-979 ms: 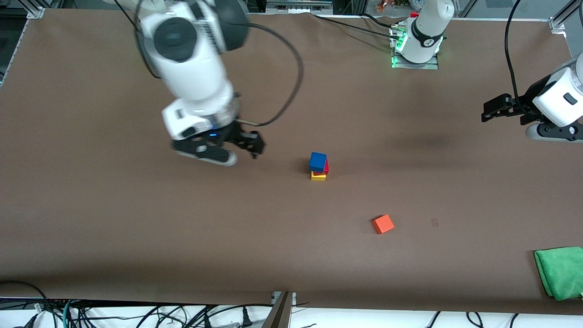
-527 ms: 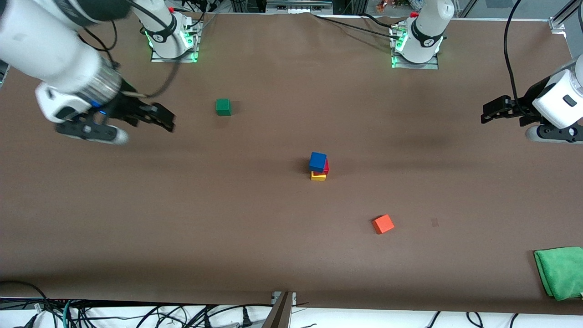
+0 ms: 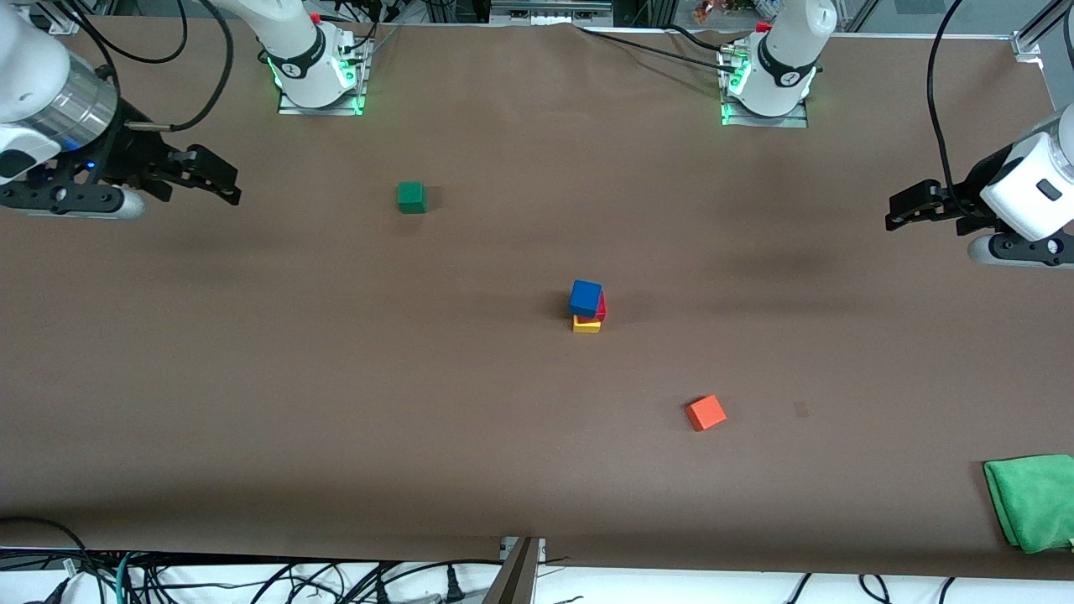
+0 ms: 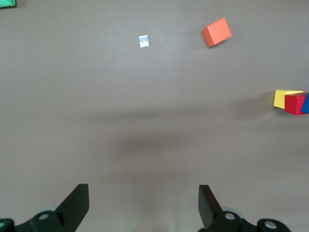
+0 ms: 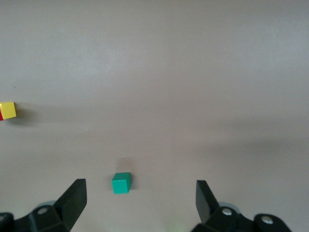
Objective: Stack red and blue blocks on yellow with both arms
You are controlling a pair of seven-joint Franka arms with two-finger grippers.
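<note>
Stack complete: small matte blue cube (image 3: 586, 297) on red cube (image 3: 601, 309) on yellow cube (image 3: 586, 325), mid-counter | right hand (image 3: 220, 178) has swung back to its end, fingers spread, empty | left hand (image 3: 906, 207) waits, spread | task looks finished.

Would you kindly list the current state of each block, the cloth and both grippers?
blue block: top of the stack, on the red one.
red block: middle, on the yellow one.
yellow block: on the table, bottom of the stack.
orange block: alone, nearer the camera.
green block: alone.
green cloth: folded at the table's edge.
left gripper: open, empty.
right gripper: open, empty.
</note>
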